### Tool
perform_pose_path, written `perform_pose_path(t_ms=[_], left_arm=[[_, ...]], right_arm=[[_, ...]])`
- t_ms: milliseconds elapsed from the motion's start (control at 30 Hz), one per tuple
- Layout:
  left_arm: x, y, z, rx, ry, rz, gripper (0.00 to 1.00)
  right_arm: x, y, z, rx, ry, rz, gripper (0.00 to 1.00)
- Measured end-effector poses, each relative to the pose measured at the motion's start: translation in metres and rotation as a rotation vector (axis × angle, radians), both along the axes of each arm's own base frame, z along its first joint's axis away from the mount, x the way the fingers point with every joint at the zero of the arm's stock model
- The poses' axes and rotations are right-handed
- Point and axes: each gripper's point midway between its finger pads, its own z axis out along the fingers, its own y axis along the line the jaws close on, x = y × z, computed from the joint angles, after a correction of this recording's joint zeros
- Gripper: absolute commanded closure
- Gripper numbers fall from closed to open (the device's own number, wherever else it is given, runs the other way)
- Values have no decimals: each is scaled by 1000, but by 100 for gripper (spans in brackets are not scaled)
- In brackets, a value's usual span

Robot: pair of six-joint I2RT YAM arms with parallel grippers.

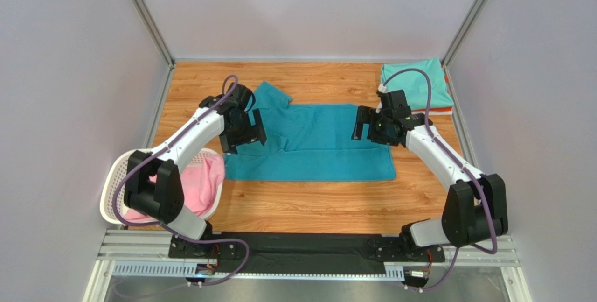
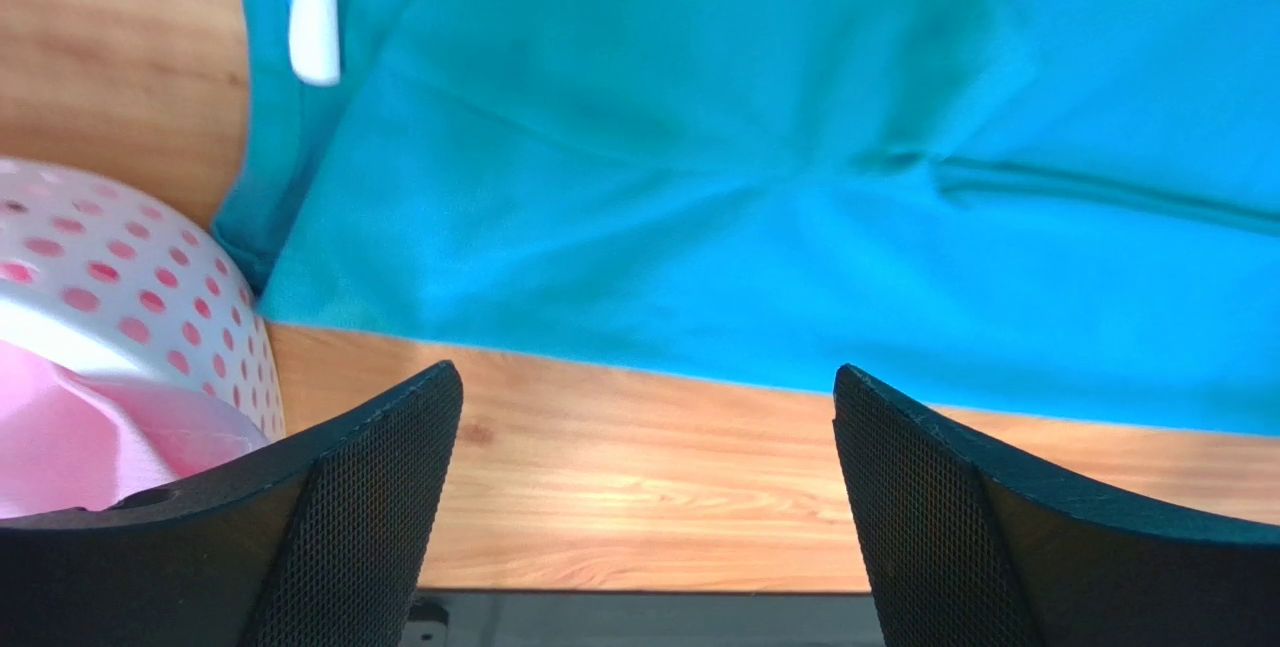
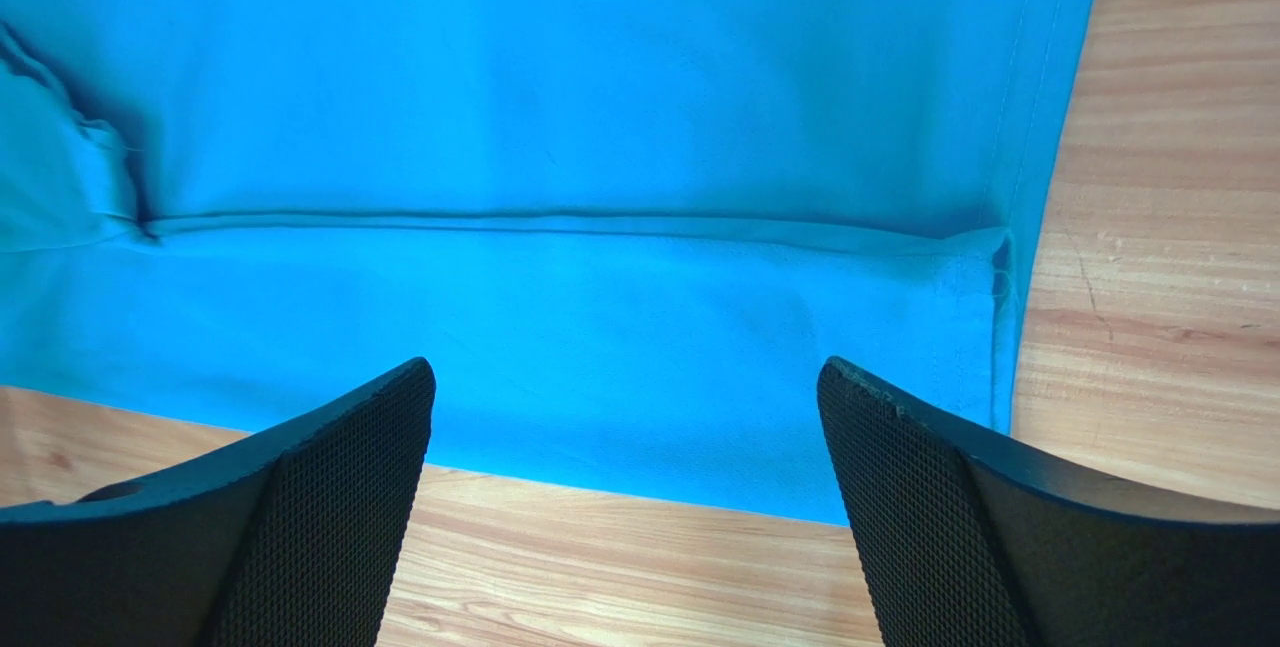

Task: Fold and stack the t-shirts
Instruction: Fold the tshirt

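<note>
Top external: looking down at a deep teal t-shirt (image 1: 308, 144) spread across the middle of the worktop (image 1: 315, 207), one sleeve poking out toward the far left. Got the left pincer (image 1: 242, 134) hovering over its left end and the right pincer (image 1: 364, 123) over its right end, both wide apart and gripping nothing. Also spotting a mint green t-shirt (image 1: 420, 81) folded in the far right corner with a sliver of orange t-shirt (image 1: 438, 111) under it, plus a pink t-shirt (image 1: 203, 183) bunched in the white basket (image 1: 115, 176) at near left.

Handling guess: soft, light, floppy cloth, so likely to sag and drag if lifted from one spot. Better to pinch hems or corners at both ends together, e.g. the doubled strip by the right hem seen in the right wrist view. Probably grippy enough on wood, nothing fragile.

Room: plenty of bare wood along the near side for folding toward. Tighter at left, with the basket rim just beside the teal cloth's near-left corner. Worth watching the mint stack close behind the right arm too.
</note>
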Motion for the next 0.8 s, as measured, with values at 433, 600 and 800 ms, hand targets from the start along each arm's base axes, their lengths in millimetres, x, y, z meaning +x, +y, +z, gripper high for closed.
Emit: perform_pose_path(t_ms=[433,600,800], left_arm=[[126,-39,45,-19,-161,-26,0],[191,-41,57,-14,-249,11,0],[273,-30,32,-29,-331,48,0]], right_arm=[[21,-1,24,-20,-44,-18,0],[37,0,24,-34,-47,-33,0],[39,-5,19,-60,-40,-48,0]])
